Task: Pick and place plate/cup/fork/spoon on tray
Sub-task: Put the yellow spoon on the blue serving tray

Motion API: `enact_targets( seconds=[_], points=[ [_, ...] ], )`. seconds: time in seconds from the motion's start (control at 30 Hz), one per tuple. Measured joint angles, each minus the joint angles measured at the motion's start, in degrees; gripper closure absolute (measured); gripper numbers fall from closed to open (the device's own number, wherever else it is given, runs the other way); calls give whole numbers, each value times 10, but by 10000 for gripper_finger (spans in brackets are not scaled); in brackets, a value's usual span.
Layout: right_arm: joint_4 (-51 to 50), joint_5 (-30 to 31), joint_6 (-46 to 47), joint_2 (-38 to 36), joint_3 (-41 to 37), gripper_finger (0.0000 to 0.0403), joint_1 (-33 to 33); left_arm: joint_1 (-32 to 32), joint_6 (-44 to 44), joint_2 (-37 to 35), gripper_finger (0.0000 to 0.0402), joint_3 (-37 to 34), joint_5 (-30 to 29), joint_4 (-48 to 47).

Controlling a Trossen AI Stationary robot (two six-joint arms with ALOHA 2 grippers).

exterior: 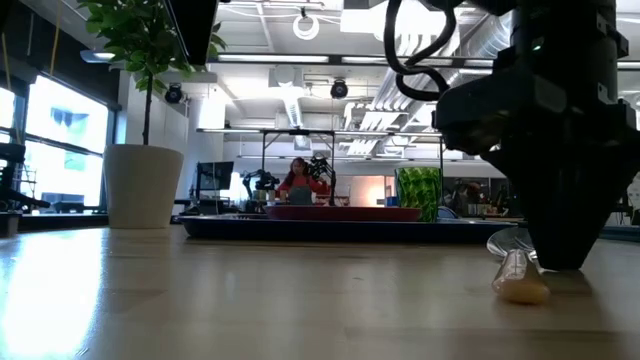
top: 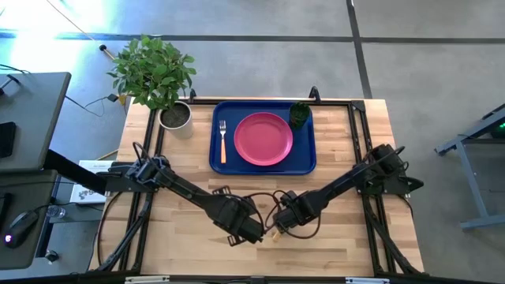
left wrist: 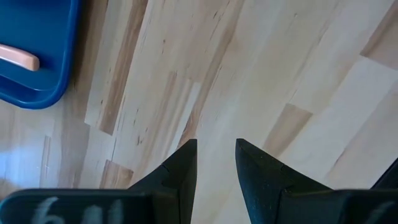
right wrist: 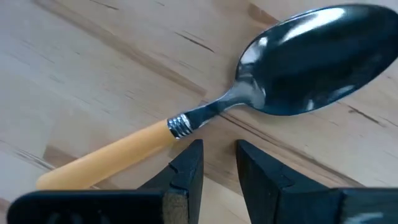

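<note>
The spoon [right wrist: 249,99], with a silver bowl and a tan-orange handle, lies flat on the wooden table near its near edge [top: 274,234]. It also shows in the low view [exterior: 520,275]. My right gripper [right wrist: 219,149] hangs low over the table, and its fingertips stand close together just beside the spoon's neck. My left gripper [top: 254,231] hovers right beside it, partly open and empty [left wrist: 216,149]. The dark blue tray [top: 213,162] at the far middle carries the pink plate [top: 263,139], the fork [top: 222,140] to the plate's left, and the green cup [top: 300,115] in its far right corner.
A potted plant [top: 175,116] stands on the table just left of the tray's far corner. A black metal frame [top: 359,142] runs along the table's edges. Bare wood lies between the tray and the grippers. A person sits in the room far behind the table [exterior: 300,180].
</note>
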Motion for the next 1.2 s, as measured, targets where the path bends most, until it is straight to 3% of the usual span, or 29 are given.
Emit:
enact_targets(
  seconds=[0.93, 1.2],
  points=[
    [17, 11, -87, 1, 0, 316, -66, 17, 40, -1, 303, 0, -8, 0],
    [12, -3, -81, -23, 0, 316, -51, 15, 41, 0, 303, 0, -1, 1]
  ],
)
